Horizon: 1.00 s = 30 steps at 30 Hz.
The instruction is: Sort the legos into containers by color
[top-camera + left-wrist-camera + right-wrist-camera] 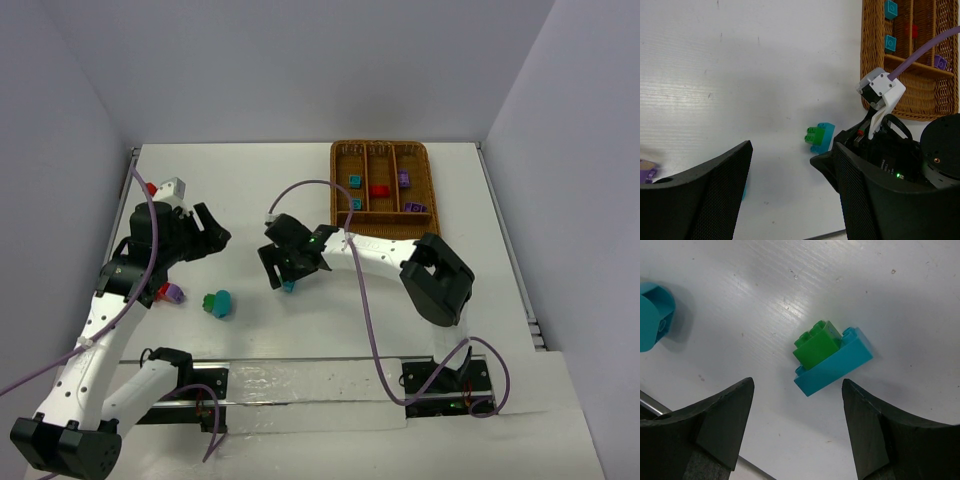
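**Top view.** No brand or writing can be read. The tray point(380, 146) stands far right on the table point(270, 180). Its left slot holds two teal bricks point(354, 181), the middle slot a red brick point(378, 190), and the right side purple bricks point(404, 179). The right gripper point(285, 268) hangs mid-table over a stacked brick point(288, 287), which it mostly hides; only a teal corner shows. The left gripper point(215, 232) is well apart to the left, above bare table. Near it lie a green-teal pair point(217, 302) and a red-purple pair point(168, 292), both too small to make out in detail.

**Left wrist.** The left jaws stand apart with nothing between them. Beyond them the stacked brick lies flat on the table, just beside the right gripper's black body. Small white print on that body is too blurred to read, and a green light point(898, 175) glows on it. A purple cable point(925, 50) crosses the tray, which is cut off at the frame edge.

**Right wrist.** The jaws are spread and grasp nothing. The stacked brick, green on teal, lies on the table beyond the fingertips, touching neither. A teal piece point(652, 315) is cut off at the left.
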Each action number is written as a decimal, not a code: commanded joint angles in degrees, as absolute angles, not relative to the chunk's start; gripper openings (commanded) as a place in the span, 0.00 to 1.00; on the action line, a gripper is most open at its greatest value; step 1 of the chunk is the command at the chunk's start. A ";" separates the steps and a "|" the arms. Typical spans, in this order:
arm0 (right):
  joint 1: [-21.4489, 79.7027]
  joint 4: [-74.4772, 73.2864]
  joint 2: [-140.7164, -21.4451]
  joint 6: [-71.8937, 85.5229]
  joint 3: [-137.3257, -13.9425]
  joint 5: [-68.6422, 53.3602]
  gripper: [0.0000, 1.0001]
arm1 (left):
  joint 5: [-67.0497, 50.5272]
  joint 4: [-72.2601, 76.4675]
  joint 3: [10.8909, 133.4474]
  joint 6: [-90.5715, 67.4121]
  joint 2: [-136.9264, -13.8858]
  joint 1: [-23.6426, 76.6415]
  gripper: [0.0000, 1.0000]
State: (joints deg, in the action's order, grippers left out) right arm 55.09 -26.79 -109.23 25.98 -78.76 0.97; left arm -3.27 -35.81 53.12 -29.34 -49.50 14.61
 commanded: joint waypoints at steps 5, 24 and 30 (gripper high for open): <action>54.76 -28.10 -111.91 28.71 -80.17 4.10 0.73 | -2.91 -34.98 53.34 -29.53 -48.63 14.58 0.74; 54.83 -28.15 -114.46 31.96 -80.98 10.50 0.60 | -2.99 -34.91 53.89 -29.19 -49.39 14.52 0.74; 54.93 -28.74 -112.42 31.91 -78.84 14.76 0.57 | -3.16 -34.80 53.88 -29.27 -49.31 14.50 0.74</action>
State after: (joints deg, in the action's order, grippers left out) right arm 55.09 -28.23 -114.26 31.11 -78.81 9.78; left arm -3.27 -35.83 53.12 -29.34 -49.54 14.61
